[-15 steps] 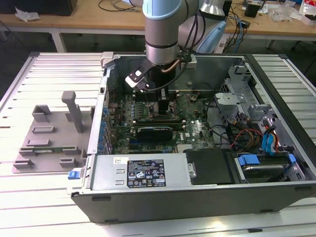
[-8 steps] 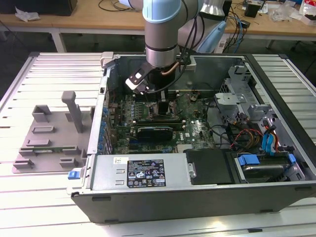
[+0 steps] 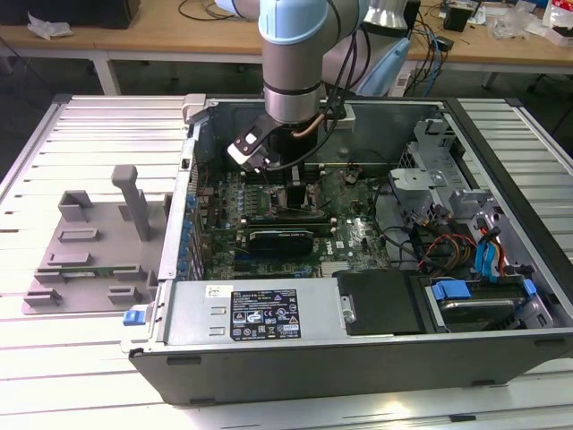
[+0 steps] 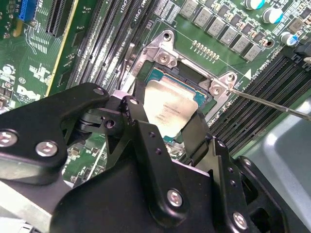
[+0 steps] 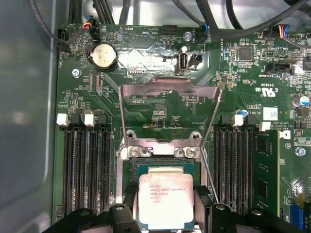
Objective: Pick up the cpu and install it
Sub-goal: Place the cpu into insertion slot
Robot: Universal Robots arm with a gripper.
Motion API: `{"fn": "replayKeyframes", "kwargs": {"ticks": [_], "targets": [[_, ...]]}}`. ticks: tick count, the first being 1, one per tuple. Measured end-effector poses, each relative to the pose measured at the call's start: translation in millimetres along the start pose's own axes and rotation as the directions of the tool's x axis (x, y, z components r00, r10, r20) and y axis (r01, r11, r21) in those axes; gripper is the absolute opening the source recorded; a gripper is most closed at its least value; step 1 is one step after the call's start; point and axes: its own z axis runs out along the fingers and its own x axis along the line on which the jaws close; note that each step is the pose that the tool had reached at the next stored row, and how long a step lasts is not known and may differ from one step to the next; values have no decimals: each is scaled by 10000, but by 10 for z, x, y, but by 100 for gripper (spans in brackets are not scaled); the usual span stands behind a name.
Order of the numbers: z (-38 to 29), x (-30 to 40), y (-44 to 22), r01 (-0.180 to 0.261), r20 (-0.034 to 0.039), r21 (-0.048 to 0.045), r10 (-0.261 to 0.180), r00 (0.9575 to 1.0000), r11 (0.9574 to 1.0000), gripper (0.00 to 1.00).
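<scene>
In the exterior view, the arm point(image 3: 291, 63) reaches straight down into an open computer case point(image 3: 358, 349) lying on the slatted counter point(image 3: 89, 358). Its claw point(image 3: 294, 193) is low over the far part of the motherboard point(image 3: 358, 237). A grey fixture block point(image 3: 89, 260) sits well apart, on the exterior view's left.

In the second wrist view, the cpu point(image 4: 167, 107) lies flat with its silver metal top facing up, inside the socket frame point(image 4: 214, 85). The two black fingers point(image 4: 141, 131) press against opposite edges of the cpu, so the claw is clenched on it. The chip looks nearly square, so no long axis stands out; its edges run parallel to the frame and to the memory slots point(image 4: 102, 48) beside it.

In the first wrist view, the hinged load plate point(image 5: 167, 87) stands swung open on the side of the socket away from the claw. The cpu's rows of print run from one finger across to the other. It seems to rest in the socket, though whether it is fully seated cannot be told
</scene>
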Motion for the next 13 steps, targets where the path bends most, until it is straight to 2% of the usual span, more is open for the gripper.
{"fn": "replayKeyframes", "kwargs": {"ticks": [13], "targets": [[10, 3, 0, -30, 3, 3, 30, 10000, 10000, 55]]}}
